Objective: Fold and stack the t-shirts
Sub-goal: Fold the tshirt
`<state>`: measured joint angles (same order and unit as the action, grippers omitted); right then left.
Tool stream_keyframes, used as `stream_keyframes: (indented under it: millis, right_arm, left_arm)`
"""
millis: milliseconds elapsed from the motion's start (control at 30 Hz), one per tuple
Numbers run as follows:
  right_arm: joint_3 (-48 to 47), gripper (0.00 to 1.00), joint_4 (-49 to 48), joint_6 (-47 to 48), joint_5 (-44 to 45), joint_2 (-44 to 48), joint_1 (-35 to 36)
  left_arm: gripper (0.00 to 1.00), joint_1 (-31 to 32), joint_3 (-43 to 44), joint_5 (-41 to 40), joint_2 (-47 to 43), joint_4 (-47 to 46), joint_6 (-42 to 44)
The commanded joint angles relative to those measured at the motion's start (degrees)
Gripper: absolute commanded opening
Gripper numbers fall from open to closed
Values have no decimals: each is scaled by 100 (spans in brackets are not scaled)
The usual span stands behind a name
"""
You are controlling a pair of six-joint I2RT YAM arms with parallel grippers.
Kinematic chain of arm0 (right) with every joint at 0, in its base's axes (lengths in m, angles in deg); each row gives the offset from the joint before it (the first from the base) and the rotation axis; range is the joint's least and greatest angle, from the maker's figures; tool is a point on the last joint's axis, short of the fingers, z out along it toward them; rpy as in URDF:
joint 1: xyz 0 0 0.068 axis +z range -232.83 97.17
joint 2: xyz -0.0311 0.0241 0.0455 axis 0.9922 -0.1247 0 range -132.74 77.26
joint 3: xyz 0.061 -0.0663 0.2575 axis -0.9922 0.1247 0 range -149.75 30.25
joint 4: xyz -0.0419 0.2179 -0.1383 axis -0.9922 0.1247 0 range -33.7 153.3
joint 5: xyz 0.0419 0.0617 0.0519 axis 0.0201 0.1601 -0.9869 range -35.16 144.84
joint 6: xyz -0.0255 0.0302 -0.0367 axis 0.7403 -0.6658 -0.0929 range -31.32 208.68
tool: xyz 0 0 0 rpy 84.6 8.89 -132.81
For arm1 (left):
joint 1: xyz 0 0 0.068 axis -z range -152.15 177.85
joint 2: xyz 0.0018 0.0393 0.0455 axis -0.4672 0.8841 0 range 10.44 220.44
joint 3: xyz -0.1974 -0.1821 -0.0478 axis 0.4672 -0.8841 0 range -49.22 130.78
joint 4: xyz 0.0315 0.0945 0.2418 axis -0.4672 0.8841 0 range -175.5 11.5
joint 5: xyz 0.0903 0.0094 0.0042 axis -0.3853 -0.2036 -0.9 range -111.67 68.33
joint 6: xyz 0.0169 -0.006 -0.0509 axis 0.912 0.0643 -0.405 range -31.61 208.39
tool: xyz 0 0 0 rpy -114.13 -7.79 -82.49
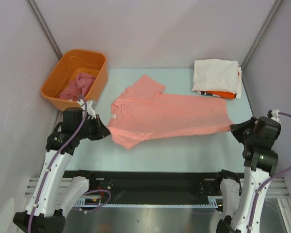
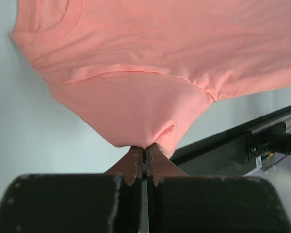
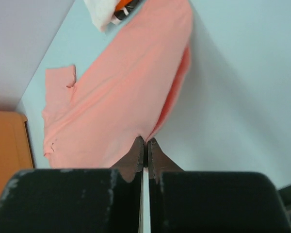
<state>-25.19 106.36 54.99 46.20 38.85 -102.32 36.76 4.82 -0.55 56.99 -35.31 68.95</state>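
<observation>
A salmon-pink t-shirt (image 1: 165, 114) lies spread across the middle of the table, collar to the left. My left gripper (image 1: 105, 132) is shut on its left sleeve end, and the left wrist view shows the cloth (image 2: 136, 87) pinched at the fingertips (image 2: 136, 160). My right gripper (image 1: 234, 129) is shut on the shirt's hem corner, and the fabric (image 3: 121, 97) rises from the closed tips (image 3: 152, 158). A darker rose-pink t-shirt (image 1: 77, 86) is crumpled inside the orange tub (image 1: 68, 63). Folded cream-white (image 1: 216, 74) and orange (image 1: 218, 94) t-shirts are stacked at the back right.
The orange tub stands at the back left against the wall. A black rail (image 1: 155, 187) runs along the near table edge between the arm bases. Grey walls close in on both sides.
</observation>
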Motion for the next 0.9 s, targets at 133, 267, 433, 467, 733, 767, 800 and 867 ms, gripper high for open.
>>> stream_keyframes:
  millis: [133, 267, 433, 467, 733, 767, 800, 867]
  right_arm:
    - [453, 0, 1375, -313, 662, 1019, 111]
    - [815, 0, 1252, -234, 645, 1011, 156]
    - [904, 0, 839, -164, 618, 713, 147]
    - [877, 0, 717, -112, 662, 434, 138]
    - [745, 0, -417, -401, 355, -1000, 121]
    - [763, 0, -732, -427, 329, -1210, 129]
    - [789, 0, -900, -462, 311, -1386, 129]
    - [815, 0, -1434, -559, 241, -1993, 138]
  left_arm:
    - [0, 85, -824, 235, -365, 737, -7]
    - [0, 173, -878, 103, -278, 702, -104]
    - [0, 173, -352, -12, 529, 404, -25]
    - [0, 173, -98, 58, 740, 386, 36]
    - [0, 173, 1291, -196, 3048, -106, 116]
    - [0, 173, 1667, -196, 3306, -124, 151]
    - [0, 173, 1862, -249, 3543, -150, 151]
    - [0, 173, 2441, -328, 4314, -159, 134]
